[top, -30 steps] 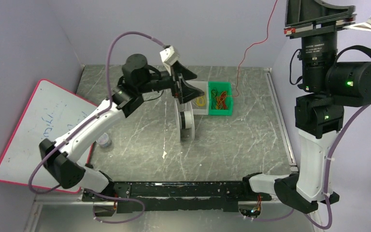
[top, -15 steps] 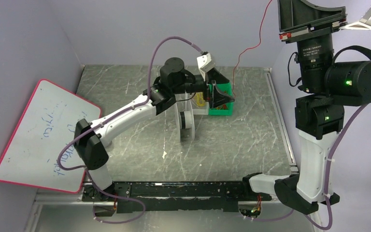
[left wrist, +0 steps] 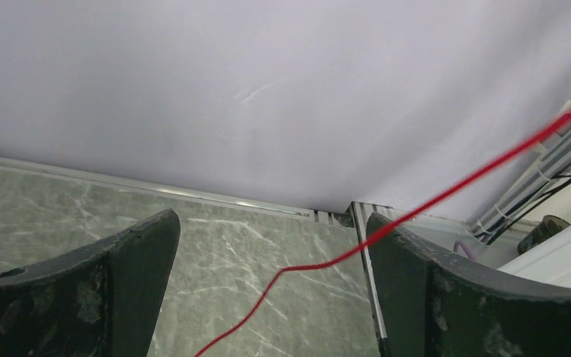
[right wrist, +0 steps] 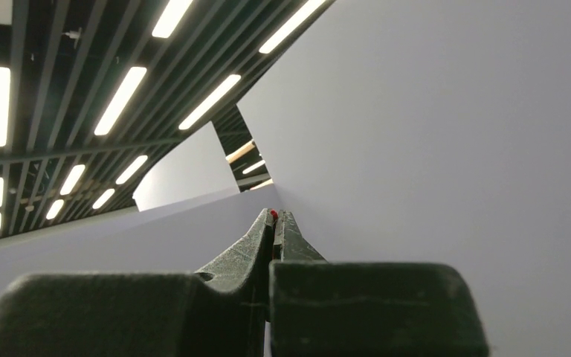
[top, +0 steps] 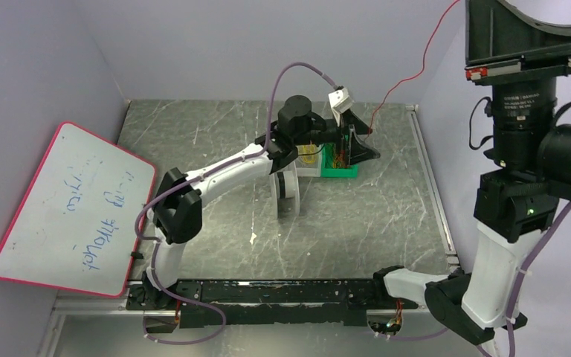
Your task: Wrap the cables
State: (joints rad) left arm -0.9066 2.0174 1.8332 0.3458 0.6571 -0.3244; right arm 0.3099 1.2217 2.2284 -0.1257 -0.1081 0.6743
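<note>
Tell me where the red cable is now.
Far right of the top view: the red cable drops from the raised right gripper, shut on it, to beside the green bin, ahead of the open left gripper.

The right gripper (right wrist: 273,217) pointed upward, its two dark fingers (right wrist: 242,253) pressed together with no gap between them. At their tips a small speck of the red cable (right wrist: 273,215) showed, pinched between them. Behind stood a pale wall (right wrist: 453,134) and a dark slatted ceiling (right wrist: 37,44) with long strip lights (right wrist: 119,100).
</note>
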